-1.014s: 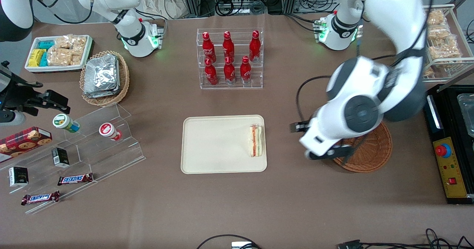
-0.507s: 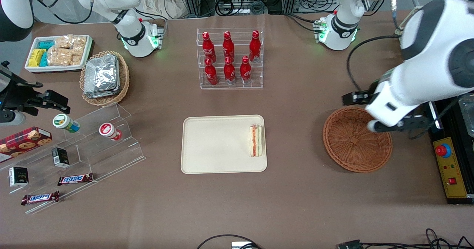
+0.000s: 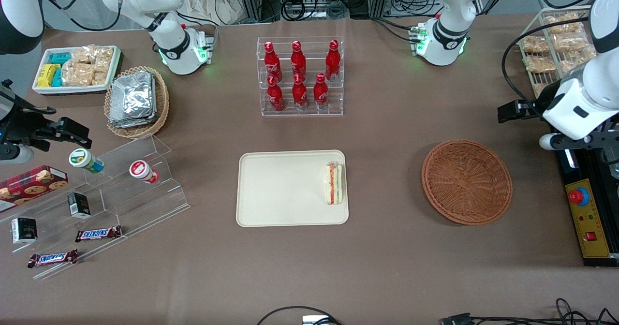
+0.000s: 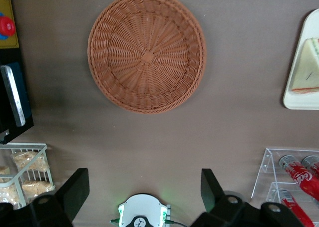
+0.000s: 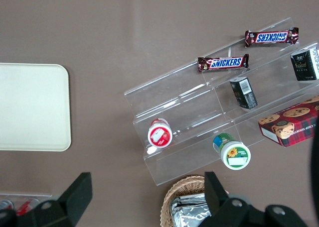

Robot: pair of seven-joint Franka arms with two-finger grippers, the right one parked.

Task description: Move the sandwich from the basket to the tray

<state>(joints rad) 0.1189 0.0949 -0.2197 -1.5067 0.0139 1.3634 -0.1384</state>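
The triangular white-bread sandwich (image 3: 334, 184) lay at centre frame on the cream rectangular tray (image 3: 280, 189), the round reddish-brown wicker basket (image 3: 466, 181) empty. It probably was soft, light, best held across its flat faces. The gripper (image 4: 144, 187), at the right edge, hung wide open, holding nothing.

A small triangular wedge of pale white bread with red-orange and green filling layers, the sandwich (image 3: 334, 184), lies on the flat, rectangular cream-beige tray (image 3: 280, 189) with rounded corners and a low raised rim. It rests close against the tray's rim on the end nearest the basket, its layered cut edge facing up. The round, shallow, reddish-brown woven wicker basket (image 3: 466, 181) sits upright on the brown surface, well apart from the tray, toward the working arm's end. Its woven bottom is bare. The left arm's tool (image 4: 143, 189) hangs above the surface, fingers spread apart, holding nothing.
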